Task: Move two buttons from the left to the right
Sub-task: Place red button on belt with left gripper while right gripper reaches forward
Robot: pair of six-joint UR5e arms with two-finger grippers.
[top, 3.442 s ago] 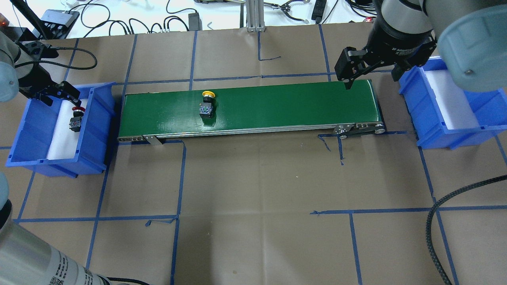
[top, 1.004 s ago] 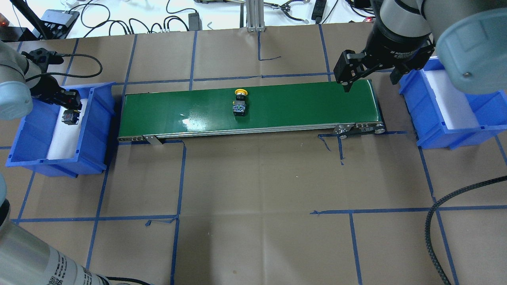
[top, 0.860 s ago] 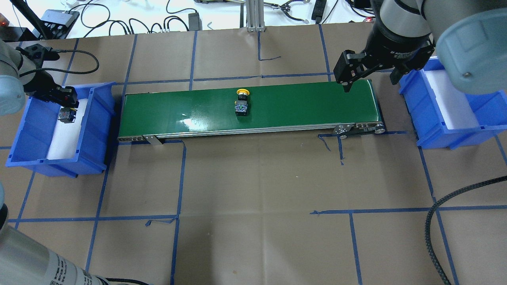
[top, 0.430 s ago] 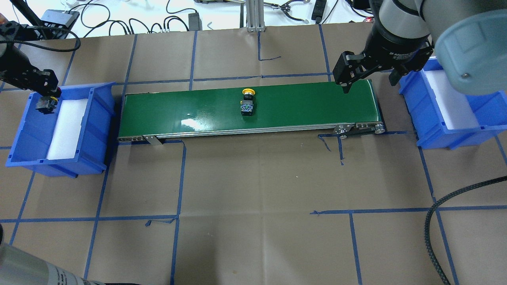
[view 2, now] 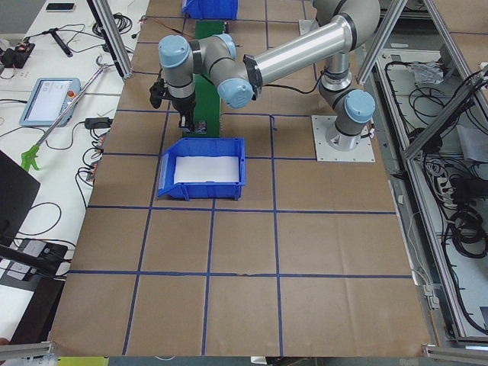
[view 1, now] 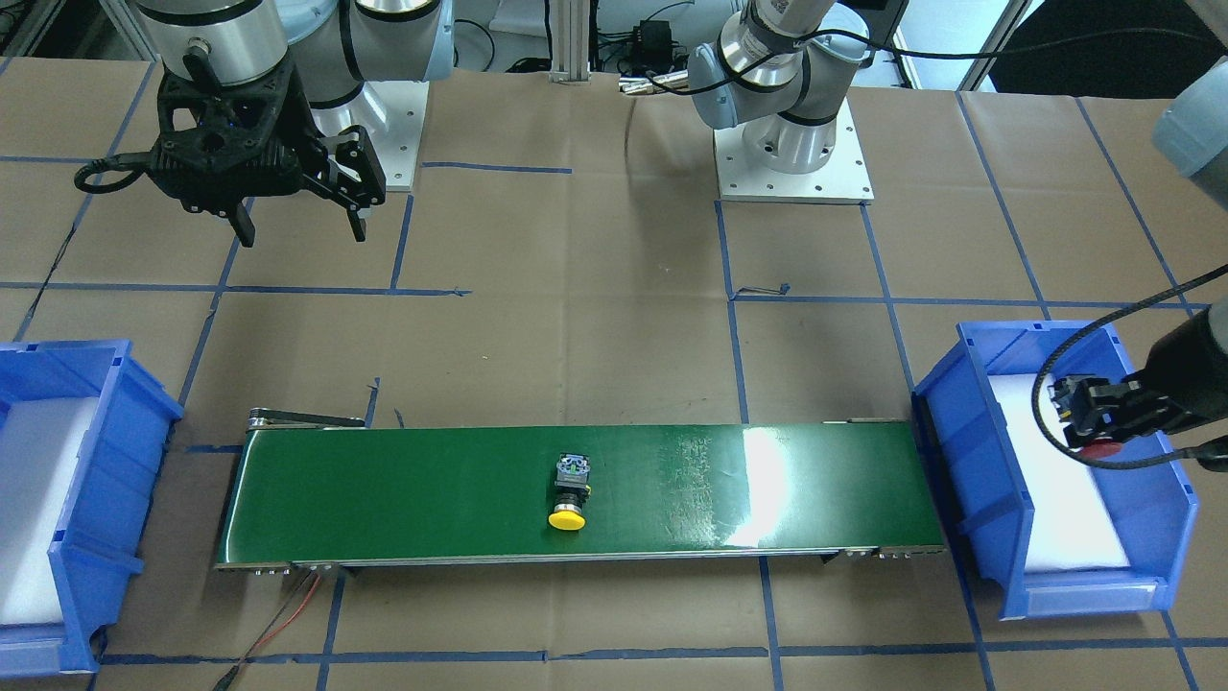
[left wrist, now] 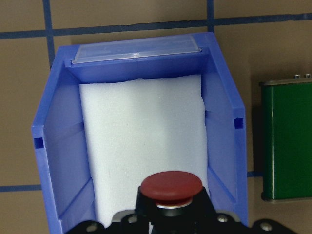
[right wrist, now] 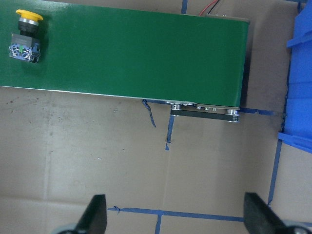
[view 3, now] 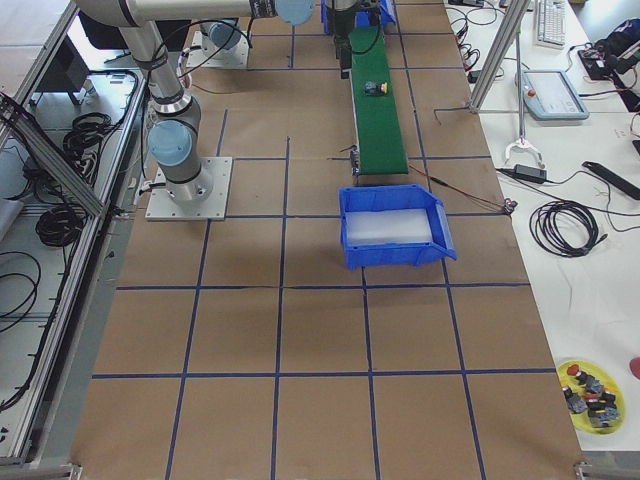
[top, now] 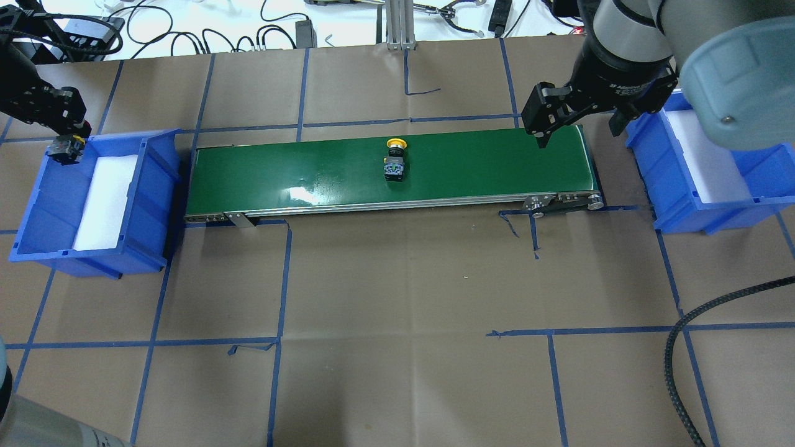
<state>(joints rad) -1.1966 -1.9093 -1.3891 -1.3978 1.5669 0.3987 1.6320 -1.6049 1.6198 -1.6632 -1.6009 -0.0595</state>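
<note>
Firstly, the left claw [view 1: 1092, 427] was seen clamped on the red button [left wrist: 171, 186], the red cap showing just ahead of the claw in the left wrist view. The button was held in the air over the left bin [top: 149, 186], towards its outer side and clear of the white foam pad [left wrist: 141, 131] laid on the bin's floor.

The right claw [top: 577, 131] was held spread wide with nothing between its fingers, raised above the right-hand end of the green belt [top: 484, 161]. In the right wrist view both fingertips were seen well apart over bare brown paper beside the belt's roller end.

The yellow button [top: 395, 162] was found lying on its side near the middle of the belt, with its cap turned towards the belt's far edge, away from the robot. It was well apart from both claws.

The right bin [top: 683, 186] was set just past the belt's right end. Everything was carried on a counter [top: 397, 298] covered in brown paper and marked with blue tape.
</note>
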